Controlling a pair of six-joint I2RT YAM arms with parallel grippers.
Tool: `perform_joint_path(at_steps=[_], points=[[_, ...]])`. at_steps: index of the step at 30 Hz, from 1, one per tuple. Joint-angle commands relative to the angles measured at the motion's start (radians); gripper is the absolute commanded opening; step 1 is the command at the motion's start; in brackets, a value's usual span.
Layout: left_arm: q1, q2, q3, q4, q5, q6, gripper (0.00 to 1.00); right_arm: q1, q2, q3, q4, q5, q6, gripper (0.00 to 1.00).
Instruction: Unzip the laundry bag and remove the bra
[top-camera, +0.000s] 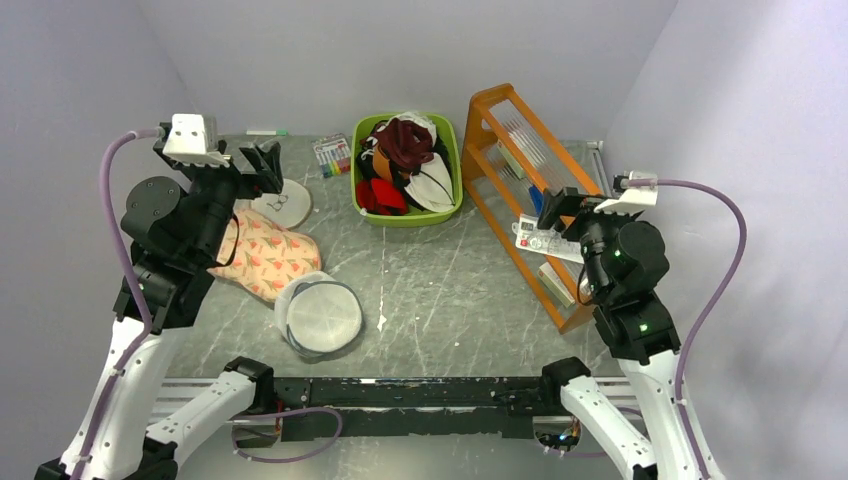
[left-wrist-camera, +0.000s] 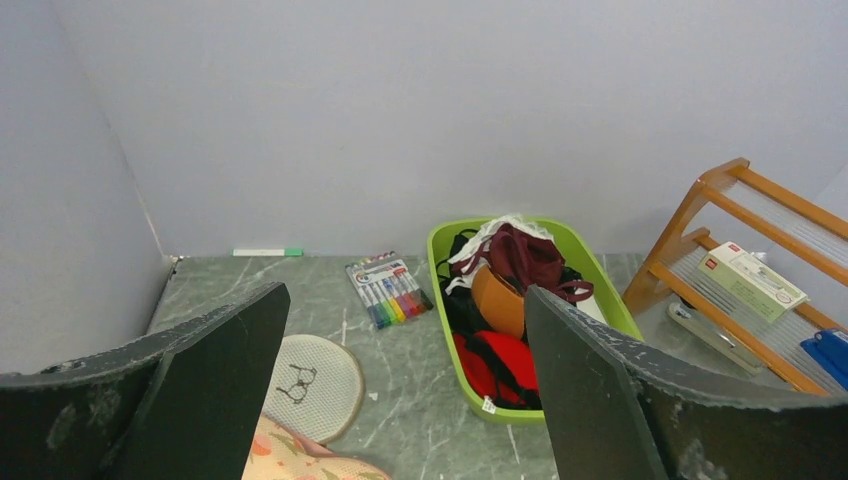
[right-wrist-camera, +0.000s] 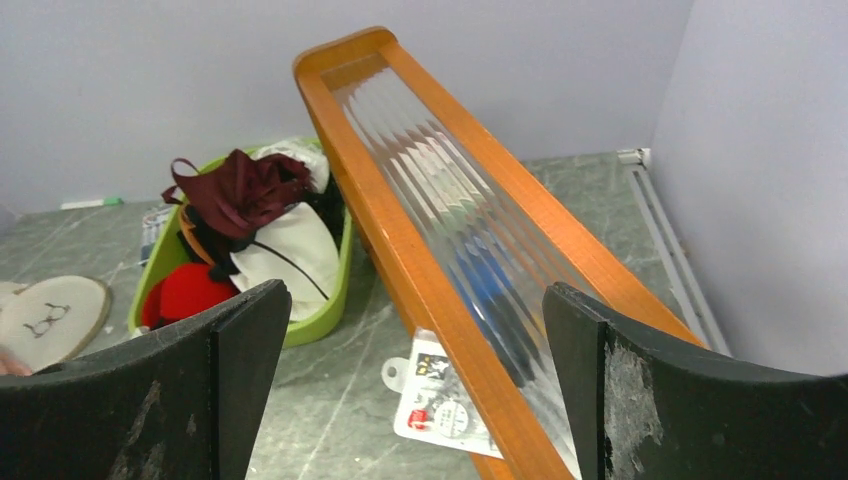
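A cream-peach padded case with red flowers lies at the left of the table, partly under my left arm. Its corner shows at the bottom of the left wrist view (left-wrist-camera: 290, 458). I cannot see its zip. The bra is hidden. My left gripper (top-camera: 258, 165) hangs open above and behind the case with nothing between its fingers (left-wrist-camera: 405, 295). My right gripper (top-camera: 568, 205) is open and empty (right-wrist-camera: 417, 292), held over the orange rack at the right.
The laundry bag, a round white mesh one with dark rim (top-camera: 320, 315), leans on the padded case's near end. A flat mesh pad (top-camera: 285, 205) lies behind it. Behind stand a green basket (top-camera: 357, 185) of garments, a marker pack (top-camera: 332, 155) and the orange rack (top-camera: 500, 110) with a card pack (top-camera: 540, 240).
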Motion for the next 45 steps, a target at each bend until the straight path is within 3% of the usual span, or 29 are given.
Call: perform_joint_path(at_steps=[1,11,15,24,34,39,45], points=[[0.037,-0.006,-0.018,0.005,0.091,-0.043,0.99,0.034,0.018,0.003,0.111,0.004,0.05,1.0],[0.004,-0.047,-0.134,0.022,0.171,-0.101,0.99,0.091,0.108,0.036,0.235,-0.138,0.2,1.0],[-0.048,-0.078,-0.208,0.015,0.167,-0.125,0.99,0.105,0.126,-0.026,0.392,-0.239,0.28,1.0],[-0.139,-0.113,-0.305,-0.046,0.027,-0.16,0.99,0.16,0.446,0.131,0.467,-0.465,0.369,1.0],[-0.153,-0.227,-0.373,-0.136,-0.344,-0.243,0.99,0.468,0.812,0.324,0.389,-0.328,0.302,1.0],[-0.146,-0.305,-0.399,-0.106,-0.356,-0.238,0.99,0.593,0.951,0.296,0.473,-0.256,0.295,0.97],[-0.109,-0.272,-0.385,-0.137,-0.385,-0.245,0.99,0.667,1.218,0.444,0.43,-0.244,0.268,0.88]])
